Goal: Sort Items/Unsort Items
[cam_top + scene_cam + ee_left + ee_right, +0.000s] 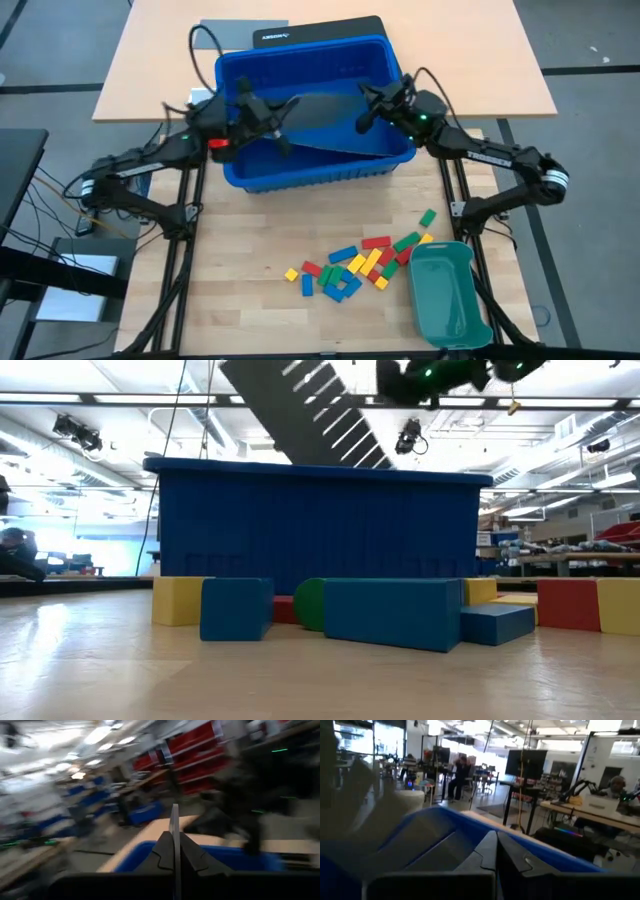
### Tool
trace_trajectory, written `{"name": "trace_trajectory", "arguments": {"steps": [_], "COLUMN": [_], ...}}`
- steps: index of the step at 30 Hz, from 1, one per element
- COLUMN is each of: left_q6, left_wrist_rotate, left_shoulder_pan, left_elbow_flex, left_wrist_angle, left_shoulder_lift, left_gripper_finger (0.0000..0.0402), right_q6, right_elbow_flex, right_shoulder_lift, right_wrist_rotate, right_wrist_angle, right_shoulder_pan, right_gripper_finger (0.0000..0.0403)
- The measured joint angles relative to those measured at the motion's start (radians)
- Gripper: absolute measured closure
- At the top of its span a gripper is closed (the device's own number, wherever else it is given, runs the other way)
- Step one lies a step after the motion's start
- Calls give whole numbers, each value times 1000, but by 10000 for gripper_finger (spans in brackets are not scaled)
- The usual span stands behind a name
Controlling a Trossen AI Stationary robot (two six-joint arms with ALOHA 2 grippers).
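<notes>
- Left pincer (283,135), clenched on the grey divider sheet (325,122), holds it above the blue bin (300,172); right pincer is clenched on nothing.
- Blocks (362,265) lie well below both on the tabletop (240,290).

Bin (300,175): solid blue. Divider sheet (320,125) above it: dark grey, with pale slots showing as stripes in the low view. Blocks (350,268): red, yellow, green and blue, mixed in 1 cluster. Tray (450,295): teal-green. Table (250,310): pale wood grain. Arms: black, each showing a small green light.
</notes>
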Motion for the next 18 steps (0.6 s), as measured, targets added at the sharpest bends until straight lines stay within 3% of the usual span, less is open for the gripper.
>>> {"name": "trace_trajectory", "arguments": {"steps": [7, 18], "left_q6": [-98, -102], "left_wrist_rotate": [133, 283], "left_shoulder_pan": [-88, -244], "left_elbow_flex": [7, 7], "left_wrist_angle": [-184, -177], "left_shoulder_lift": [-134, -259], "left_gripper_finger": [400, 400], "right_q6": [-24, -81], "right_elbow_flex": [0, 0], "right_shoulder_lift": [-110, -178], "right_wrist_rotate": [30, 74], "right_wrist_angle": [-63, -82], "right_shoulder_pan": [1, 0], "right_gripper_finger": [401, 401]}}
